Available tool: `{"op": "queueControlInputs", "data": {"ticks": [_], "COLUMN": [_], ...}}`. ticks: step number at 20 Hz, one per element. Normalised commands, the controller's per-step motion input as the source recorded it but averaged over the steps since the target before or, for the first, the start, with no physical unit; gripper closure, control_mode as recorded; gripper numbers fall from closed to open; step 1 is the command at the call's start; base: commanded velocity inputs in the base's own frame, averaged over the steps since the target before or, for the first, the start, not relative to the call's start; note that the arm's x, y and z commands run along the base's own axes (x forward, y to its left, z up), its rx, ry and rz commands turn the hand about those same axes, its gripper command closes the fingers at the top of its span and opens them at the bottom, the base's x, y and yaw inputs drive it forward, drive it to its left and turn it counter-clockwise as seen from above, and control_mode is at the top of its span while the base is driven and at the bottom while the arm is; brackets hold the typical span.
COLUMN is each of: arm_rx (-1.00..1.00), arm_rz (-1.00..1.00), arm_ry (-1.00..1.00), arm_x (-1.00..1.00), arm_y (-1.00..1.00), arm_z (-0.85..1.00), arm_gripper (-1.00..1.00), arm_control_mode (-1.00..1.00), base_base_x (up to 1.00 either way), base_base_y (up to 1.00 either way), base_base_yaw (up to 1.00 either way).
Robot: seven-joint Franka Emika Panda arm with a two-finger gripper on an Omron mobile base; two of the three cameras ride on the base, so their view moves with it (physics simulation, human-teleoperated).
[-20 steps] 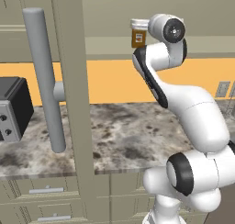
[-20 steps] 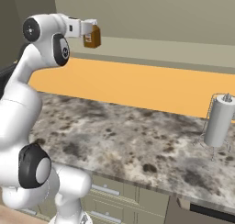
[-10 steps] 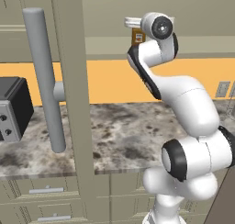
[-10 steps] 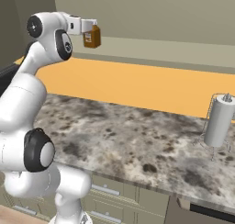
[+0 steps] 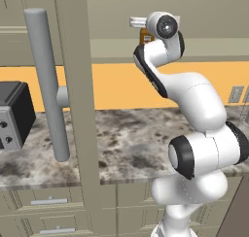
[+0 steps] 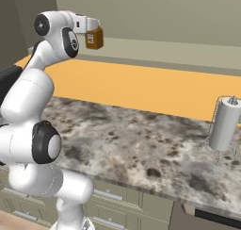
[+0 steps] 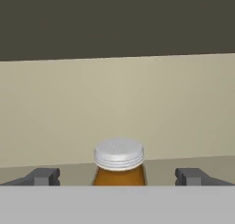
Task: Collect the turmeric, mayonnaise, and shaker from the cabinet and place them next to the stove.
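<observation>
The turmeric (image 7: 119, 161), an amber-brown jar with a white screw lid, stands upright on the cabinet (image 6: 164, 52) shelf. My gripper (image 7: 117, 176) is open, one fingertip on each side of the jar with a clear gap to both. In the right base view the jar (image 6: 94, 38) sits just under the raised hand's gripper (image 6: 93, 25). From the left base view the turmeric (image 5: 145, 37) peeks out behind the wrist. The mayonnaise, the shaker and the stove are out of view.
An open cabinet door with a long grey bar handle (image 5: 48, 85) stands at the left. A black appliance (image 5: 12, 114) sits on the speckled counter (image 6: 141, 144). A steel paper-towel holder (image 6: 225, 125) stands at the right.
The hand has moved forward along the shelf toward the jar while the elbow swung. The jar has stayed in place and the jaws are still wide.
</observation>
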Motion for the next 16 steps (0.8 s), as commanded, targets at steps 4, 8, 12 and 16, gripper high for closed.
{"op": "queueControlInputs", "data": {"ticks": [4, 8, 12, 16], "arm_rx": [-0.02, -0.04, -0.04, -0.04], "arm_rz": [0.0, 0.0, 0.0, 0.0], "arm_ry": [0.0, 0.0, 0.0, 0.0], "arm_x": [0.28, 0.25, 0.2, 0.15], "arm_y": [0.0, 0.0, 0.0, 0.0], "arm_z": [0.0, -0.03, -0.07, -0.08], "arm_gripper": [-1.0, -1.0, -1.0, -1.0], "arm_control_mode": [-1.0, -1.0, -1.0, -1.0], "base_base_x": [0.0, 0.0, 0.0, 0.0], "base_base_y": [0.0, 0.0, 0.0, 0.0], "base_base_yaw": [0.0, 0.0, 0.0, 0.0]}}
